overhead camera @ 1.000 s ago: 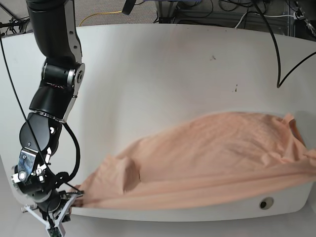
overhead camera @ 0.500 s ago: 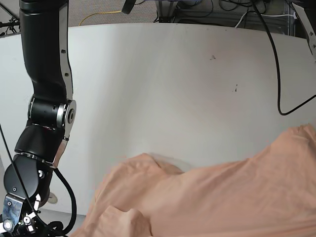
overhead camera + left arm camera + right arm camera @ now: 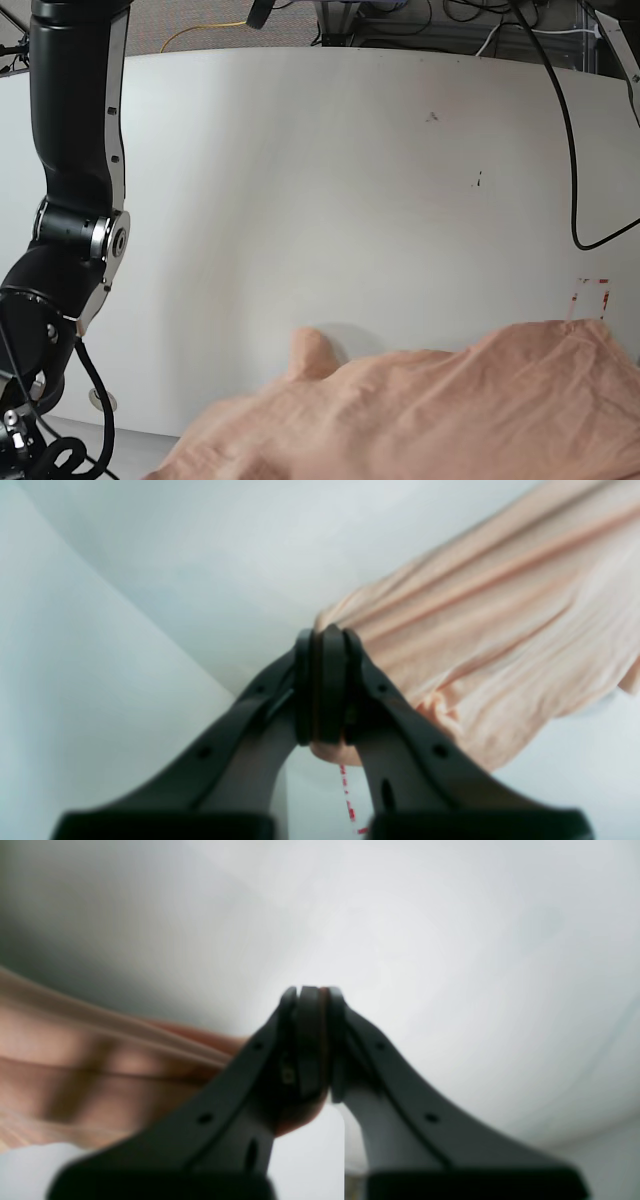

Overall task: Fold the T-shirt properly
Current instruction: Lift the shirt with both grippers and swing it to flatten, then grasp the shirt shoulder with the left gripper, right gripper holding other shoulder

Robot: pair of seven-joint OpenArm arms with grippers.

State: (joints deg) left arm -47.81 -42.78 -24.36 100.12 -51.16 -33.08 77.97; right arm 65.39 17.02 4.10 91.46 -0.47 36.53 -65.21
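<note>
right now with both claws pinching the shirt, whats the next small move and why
Probably carry the T-shirt forward over the table and lower it flat: the left claw and right claw are both shut on its edge, and the cloth hangs bunched at the near side.

The left gripper (image 3: 320,635) has its jaws pressed tight on a pinch of the T-shirt (image 3: 490,615). The right gripper (image 3: 310,992) has its jaws tight on cloth too. The right arm (image 3: 75,180) hangs down, bent at the elbow.
</note>
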